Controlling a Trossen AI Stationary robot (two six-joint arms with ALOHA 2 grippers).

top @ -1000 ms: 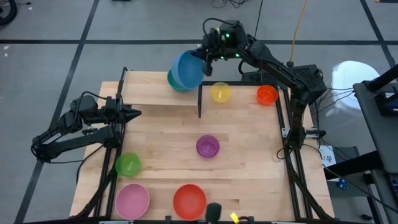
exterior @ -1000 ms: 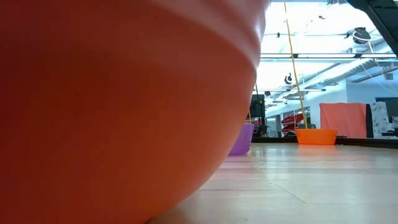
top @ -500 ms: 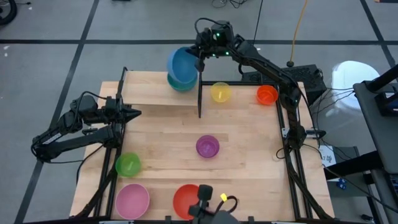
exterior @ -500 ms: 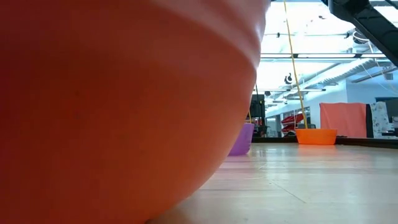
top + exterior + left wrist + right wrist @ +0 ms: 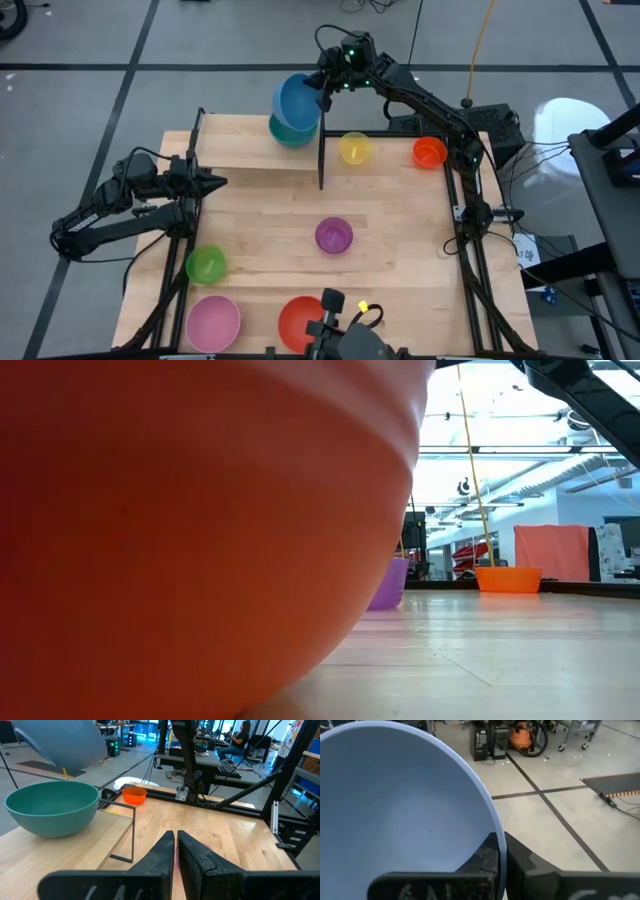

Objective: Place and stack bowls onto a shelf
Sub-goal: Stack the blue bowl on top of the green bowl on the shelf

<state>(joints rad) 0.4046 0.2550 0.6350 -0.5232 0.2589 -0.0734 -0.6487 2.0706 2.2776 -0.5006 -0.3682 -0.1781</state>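
The blue bowl (image 5: pixel 297 103) is hanging tilted directly above the teal bowl (image 5: pixel 288 133), which is sitting on the shelf (image 5: pixel 250 155) close to its black upright end bar (image 5: pixel 321 158). The right pincer (image 5: pixel 322 92) is clamping the blue bowl's rim between nearly closed fingers. Beyond the bar the yellow bowl (image 5: pixel 354 148) and orange bowl (image 5: pixel 429 152) are resting on the worktop (image 5: pixel 400 230). The left pincer (image 5: pixel 214 181) is idling beside the shelf's other end, fingers pressed together, holding nothing.
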